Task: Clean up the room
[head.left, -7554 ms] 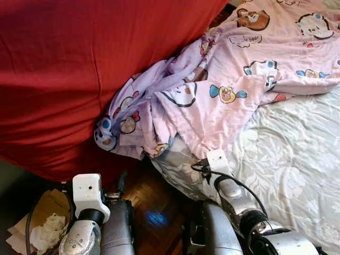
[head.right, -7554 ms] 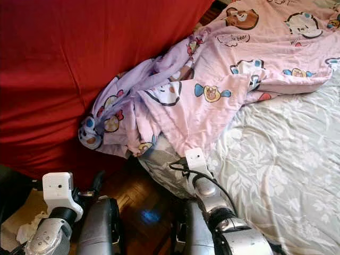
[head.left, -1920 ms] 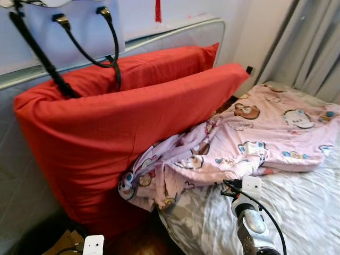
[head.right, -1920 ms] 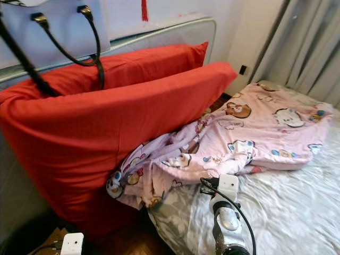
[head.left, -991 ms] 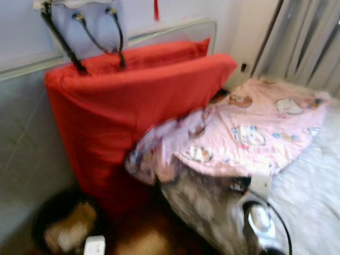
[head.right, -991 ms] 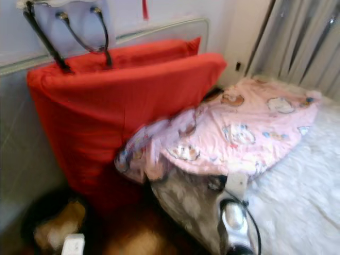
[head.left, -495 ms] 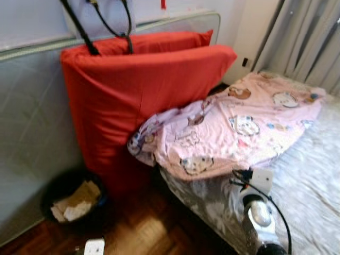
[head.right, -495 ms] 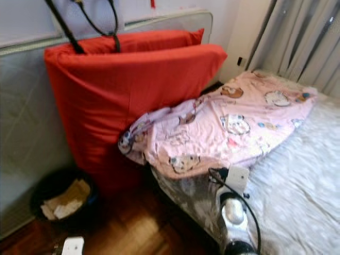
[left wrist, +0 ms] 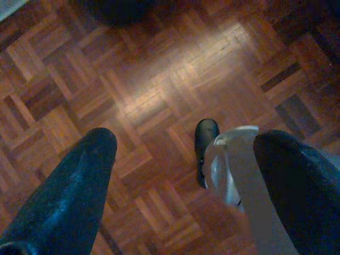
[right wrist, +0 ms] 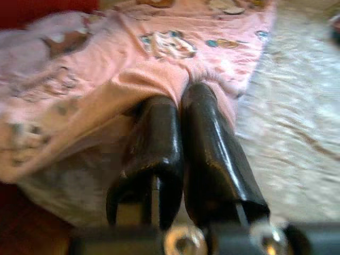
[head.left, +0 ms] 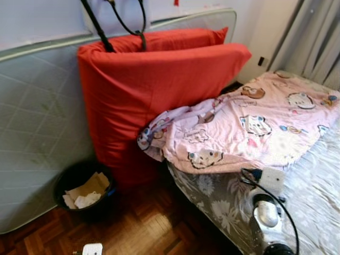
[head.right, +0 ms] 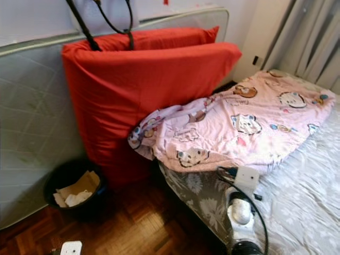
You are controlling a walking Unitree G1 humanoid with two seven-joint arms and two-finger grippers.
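We face a bedroom in mid-tidy. A grey quilted mattress leans against the wall, and a big red cushion stands propped in front of it with a bag's black straps hanging over its top.

The bed, in a pale leaf-print sheet, fills the right of the scene, with grey curtains behind its far end. Across it lies the thing we take to be our job, a pink cartoon-print blanket. It is rumpled, and its bunched end spills over the bed's left edge, touching the red cushion.

On the parquet floor at the foot of the cushion sits a black waste bin holding crumpled paper.

Our right gripper is raised at the blanket's near hem, by the bed's near left corner. Its two black fingers are closed on the hem, pinching it between them, though the wrist view is blurred.

Our left gripper hangs idle over bare parquet, fingers spread wide apart.

To do this step well, we judge, we should keep the right fingers closed on the hem. We should then draw it along the bed so the overhang lifts clear of the cushion. The fabric is soft and will slip or drag folds with it.
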